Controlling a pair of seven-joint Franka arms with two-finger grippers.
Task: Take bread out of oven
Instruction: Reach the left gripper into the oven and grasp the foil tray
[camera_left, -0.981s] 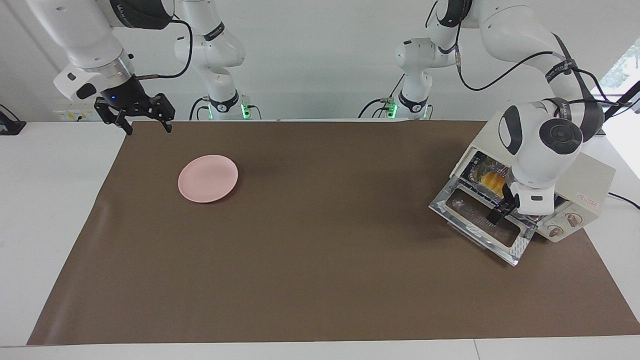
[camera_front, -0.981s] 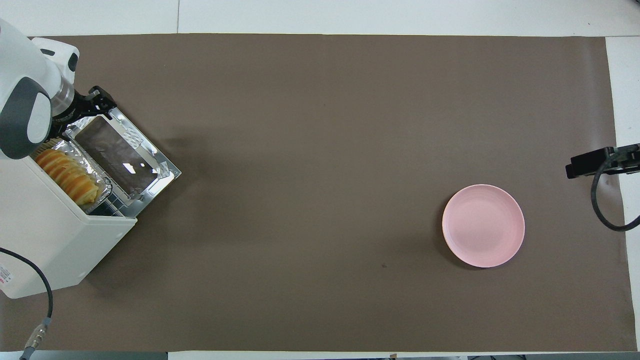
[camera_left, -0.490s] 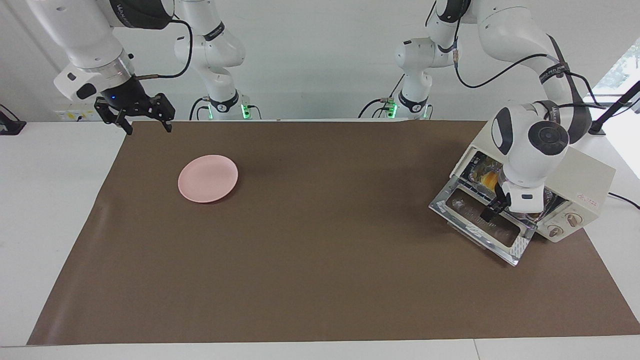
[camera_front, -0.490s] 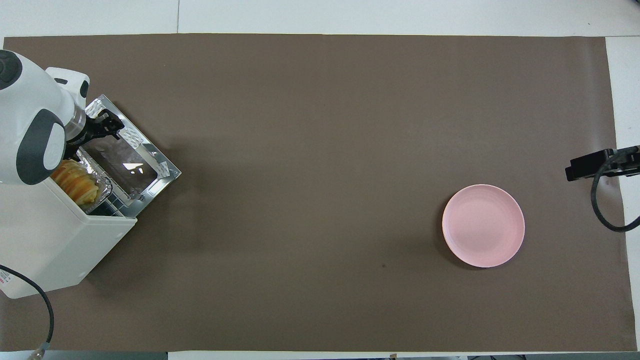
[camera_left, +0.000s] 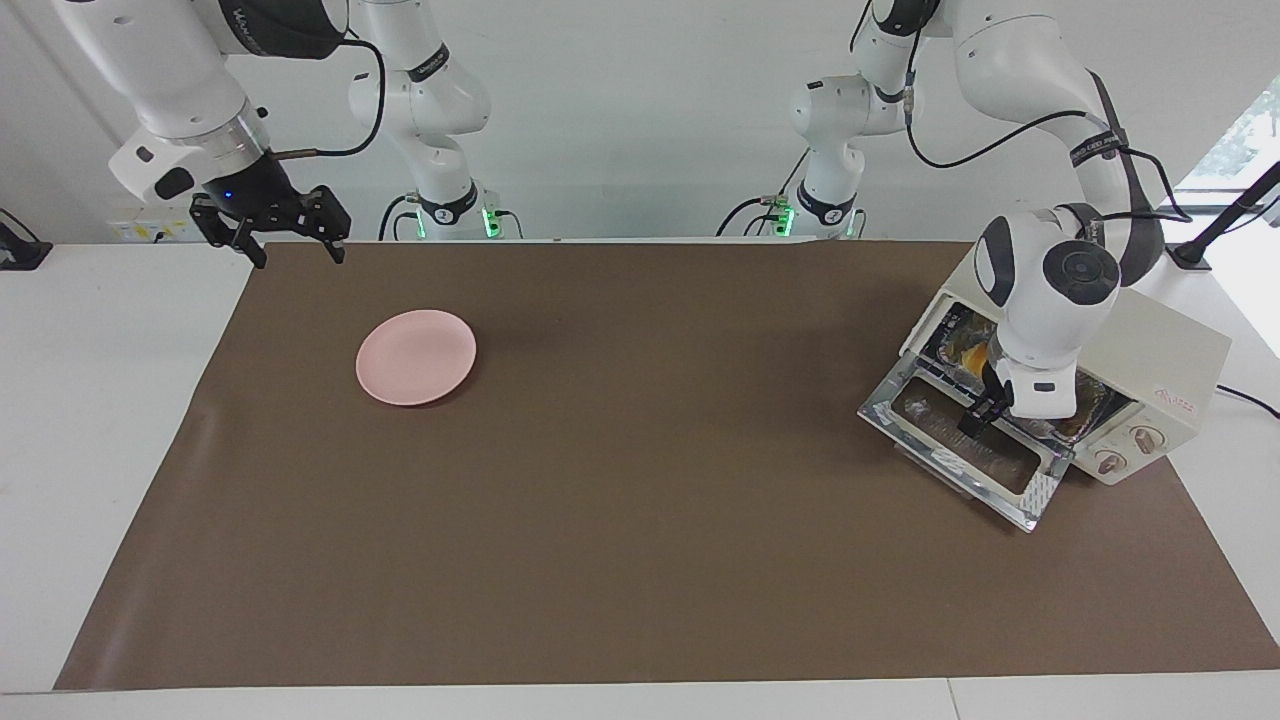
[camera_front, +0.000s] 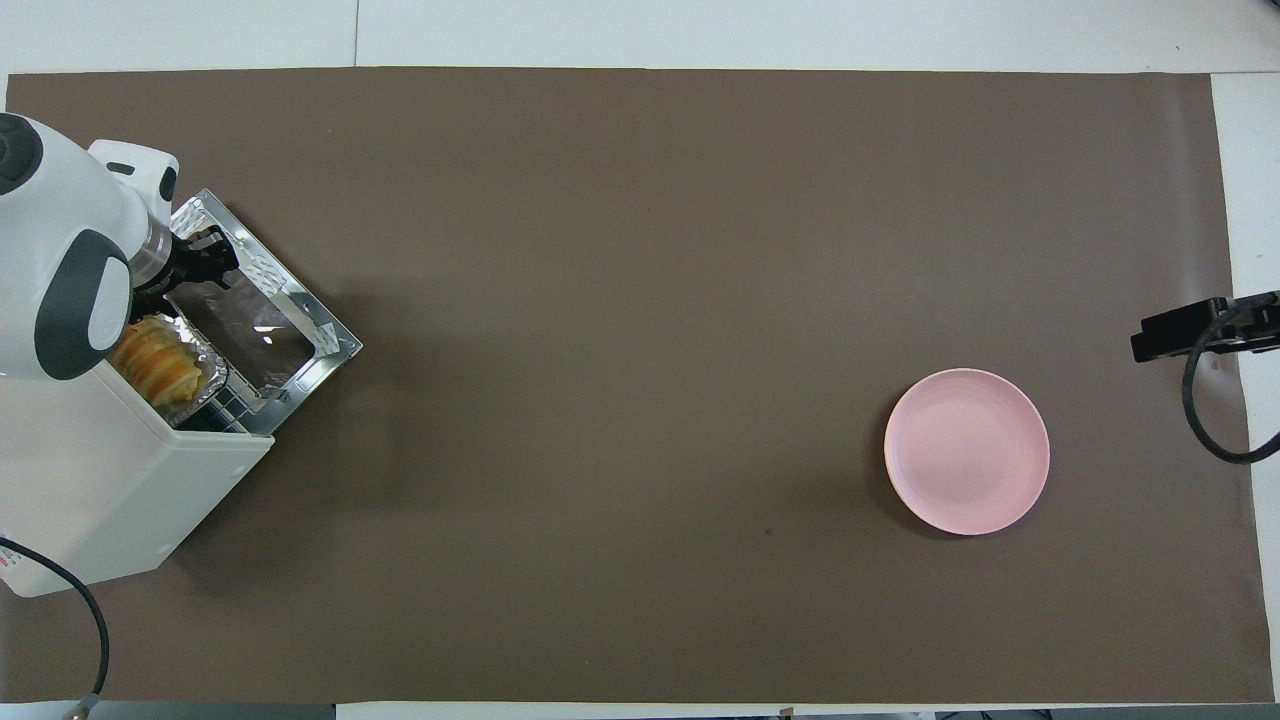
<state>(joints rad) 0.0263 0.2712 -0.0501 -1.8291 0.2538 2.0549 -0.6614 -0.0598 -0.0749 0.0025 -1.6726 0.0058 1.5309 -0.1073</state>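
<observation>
Golden-yellow against crinkled foil, the bread (camera_front: 155, 367) lies in its foil tray (camera_front: 205, 360) on the rack just inside the mouth of the oven (camera_front: 110, 490), which stands at the left arm's end of the table with its glass door (camera_front: 255, 320) dropped flat in front of it. Over the last second we see the left gripper (camera_left: 982, 415) travel along the open door, from the door's knob-side end toward its middle, while the wrist has swung across the oven mouth and now hides much of the loaf. Its fingers are still well parted but closing; nothing appears to be held. We judge this as starting to grip the foil tray, so the bread is not yet out. The pink plate (camera_left: 416, 357) sits well apart from the oven, toward the right arm's end, and the right gripper (camera_left: 290, 238) waits above the mat's edge there, fingers spread wide and empty.
</observation>
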